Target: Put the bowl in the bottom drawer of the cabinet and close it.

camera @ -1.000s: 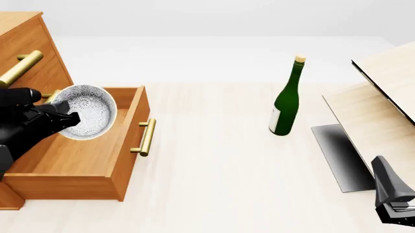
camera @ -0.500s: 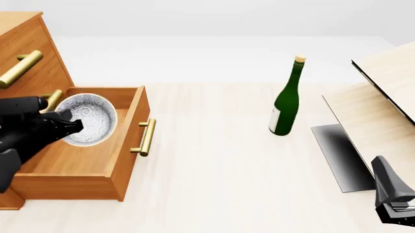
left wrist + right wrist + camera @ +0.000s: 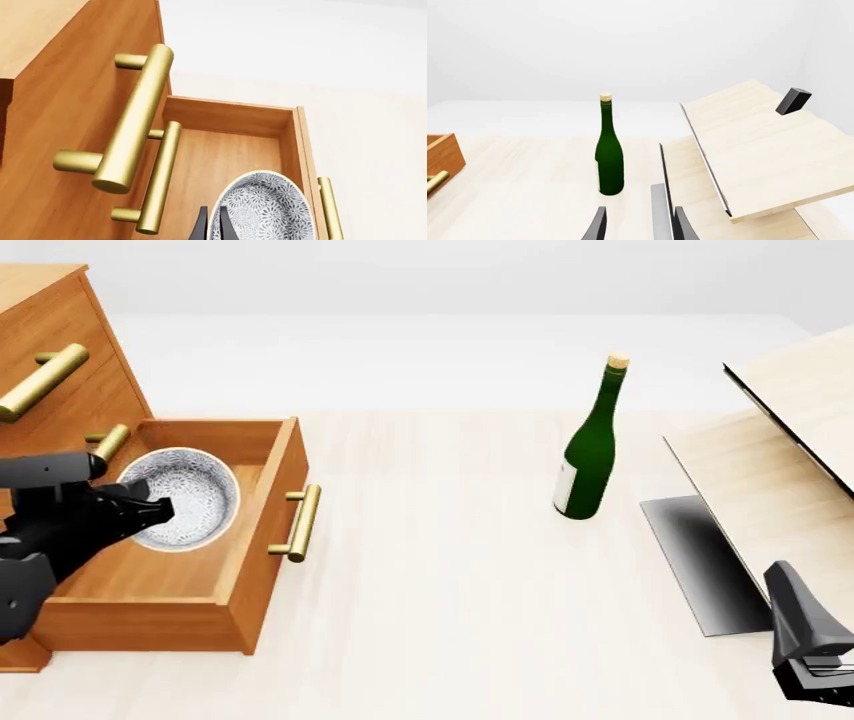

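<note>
The speckled white-grey bowl (image 3: 183,498) sits low inside the pulled-out bottom drawer (image 3: 150,585) of the orange-brown cabinet (image 3: 60,360). My left gripper (image 3: 144,510) is shut on the bowl's near-left rim. In the left wrist view the bowl (image 3: 265,210) shows beside the gripper (image 3: 212,226), over the drawer's floor (image 3: 220,160). Whether the bowl rests on that floor I cannot tell. The drawer's brass handle (image 3: 304,523) faces right. My right gripper (image 3: 811,665) hangs at the near right, open and holding nothing, and it also shows in its own wrist view (image 3: 639,227).
A green bottle (image 3: 589,455) with a cork stands upright mid-table. A pale slanted wooden structure (image 3: 781,455) on a grey base (image 3: 701,560) fills the right side. The upper drawers' brass handles (image 3: 133,120) jut out just above the open drawer.
My left gripper has lowered the bowl down into the open drawer and slightly nearer. The right arm has not moved.
</note>
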{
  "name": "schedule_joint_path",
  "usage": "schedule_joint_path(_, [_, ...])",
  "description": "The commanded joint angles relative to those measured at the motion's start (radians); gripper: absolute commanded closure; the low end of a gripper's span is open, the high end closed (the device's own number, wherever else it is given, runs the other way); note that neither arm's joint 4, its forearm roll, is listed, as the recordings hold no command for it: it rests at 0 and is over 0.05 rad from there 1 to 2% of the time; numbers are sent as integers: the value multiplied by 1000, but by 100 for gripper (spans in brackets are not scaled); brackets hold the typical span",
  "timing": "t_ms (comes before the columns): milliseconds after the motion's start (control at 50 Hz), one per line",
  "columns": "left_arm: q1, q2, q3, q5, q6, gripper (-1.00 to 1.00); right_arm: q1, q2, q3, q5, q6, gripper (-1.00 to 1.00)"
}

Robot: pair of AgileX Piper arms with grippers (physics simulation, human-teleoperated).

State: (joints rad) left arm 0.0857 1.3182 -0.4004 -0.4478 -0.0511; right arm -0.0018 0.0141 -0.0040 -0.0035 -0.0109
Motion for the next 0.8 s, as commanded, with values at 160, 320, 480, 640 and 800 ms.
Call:
schedule_joint_path(160, [10, 71, 2, -48, 8, 100, 0, 0, 0, 0, 0, -100])
schedule_joint_path(320, [17, 93, 8, -66, 14, 100, 0, 0, 0, 0, 0, -100])
schedule_joint_path(480, [28, 113, 6, -77, 18, 100, 0, 0, 0, 0, 0, -100])
schedule_joint_path(640, [39, 127, 8, -86, 20, 100, 0, 0, 0, 0, 0, -100])
schedule_joint_path(800, [49, 147, 12, -98, 20, 100, 0, 0, 0, 0, 0, -100])
